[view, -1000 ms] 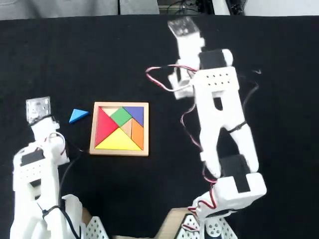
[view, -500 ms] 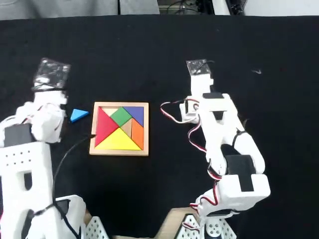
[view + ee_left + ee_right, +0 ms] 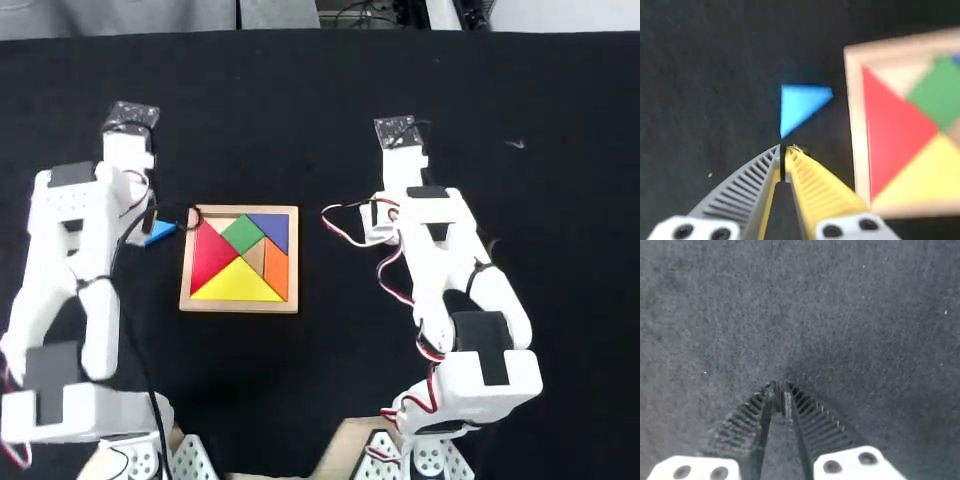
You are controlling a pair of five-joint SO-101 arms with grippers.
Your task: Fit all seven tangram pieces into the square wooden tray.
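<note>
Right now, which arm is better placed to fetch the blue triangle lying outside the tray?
Left. The left gripper sits just short of the blue triangle, beside the wooden tray. The right gripper hangs over the black table on the tray's far side.

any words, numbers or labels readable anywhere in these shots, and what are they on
None: no readable text in any view.
Wooden tray and the coloured pieces in it: plain, no print.
Loose blue triangle: plain.
Black table cover: no markings.
Left pincer and right pincer: ribbed fingers, no lettering visible.
</note>
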